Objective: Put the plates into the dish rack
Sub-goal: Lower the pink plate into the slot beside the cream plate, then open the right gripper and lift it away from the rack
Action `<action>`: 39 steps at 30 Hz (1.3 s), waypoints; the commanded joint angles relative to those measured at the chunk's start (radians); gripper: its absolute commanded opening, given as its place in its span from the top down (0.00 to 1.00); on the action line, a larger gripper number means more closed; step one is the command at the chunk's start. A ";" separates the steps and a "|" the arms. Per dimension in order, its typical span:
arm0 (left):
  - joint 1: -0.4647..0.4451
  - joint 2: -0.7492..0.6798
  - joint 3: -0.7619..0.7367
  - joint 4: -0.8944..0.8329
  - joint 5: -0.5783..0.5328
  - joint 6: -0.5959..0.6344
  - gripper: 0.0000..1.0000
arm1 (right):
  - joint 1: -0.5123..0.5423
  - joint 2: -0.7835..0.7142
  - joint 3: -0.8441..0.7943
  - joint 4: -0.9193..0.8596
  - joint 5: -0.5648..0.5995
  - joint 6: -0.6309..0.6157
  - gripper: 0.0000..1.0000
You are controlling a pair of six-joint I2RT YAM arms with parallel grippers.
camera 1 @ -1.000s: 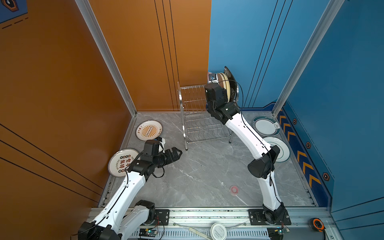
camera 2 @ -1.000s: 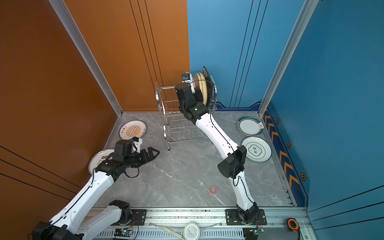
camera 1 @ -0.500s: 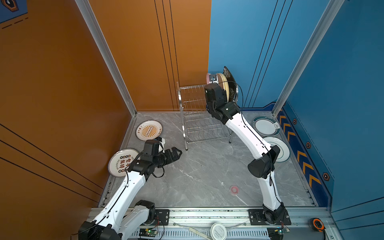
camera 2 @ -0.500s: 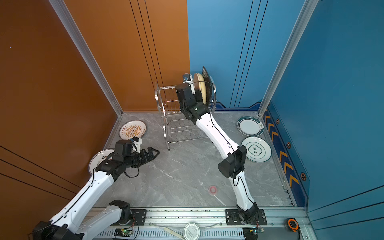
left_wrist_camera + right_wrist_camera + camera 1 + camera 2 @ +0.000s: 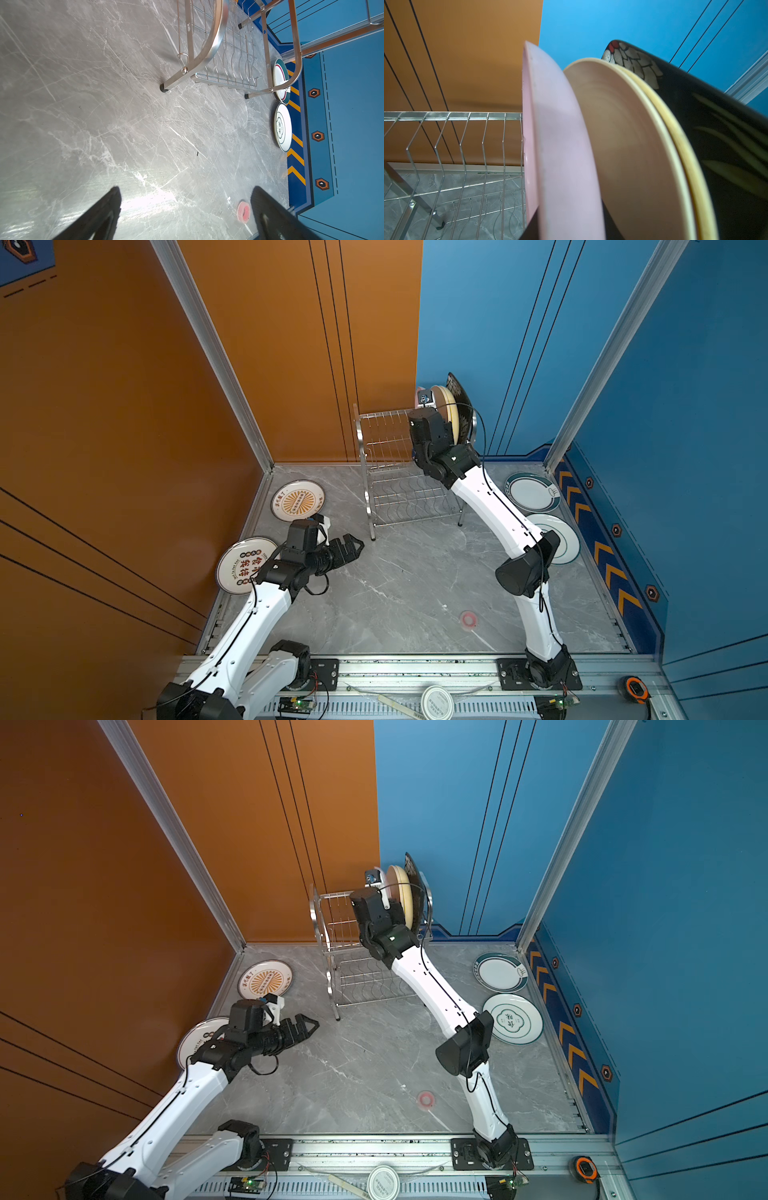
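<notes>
1. The right gripper (image 5: 569,226) is at the top tier of the shiny two-tier steel wire dish rack (image 5: 390,435). Its fingers sit either side of the round pink plate (image 5: 560,145), which stands on edge. I cannot tell whether they are pressing it or have let go.
2. Just past that plate, on the gripper's outer side, two round cream-yellow plates (image 5: 623,135) and a square black floral plate (image 5: 716,124) stand packed close.
3. If the pink plate is not seated between prongs, withdrawing could tip it, and a finger dragging its rim could do the same.
4. All the loaded weight sits at one end of the rack, so a nudge there might rock it.
5. The left gripper (image 5: 187,189) hangs with fingers wide apart and empty above the grey marble-look table (image 5: 104,104). Two white orange-printed plates (image 5: 298,499) lie behind it.
6. Two white teal-rimmed plates (image 5: 532,491) lie flat beside the right arm. Picked up flat, they may slide rather than lift.
</notes>
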 commanded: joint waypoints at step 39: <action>-0.047 0.033 0.044 -0.011 -0.042 0.031 0.02 | 0.094 -0.564 -0.506 -0.132 -0.113 0.259 0.47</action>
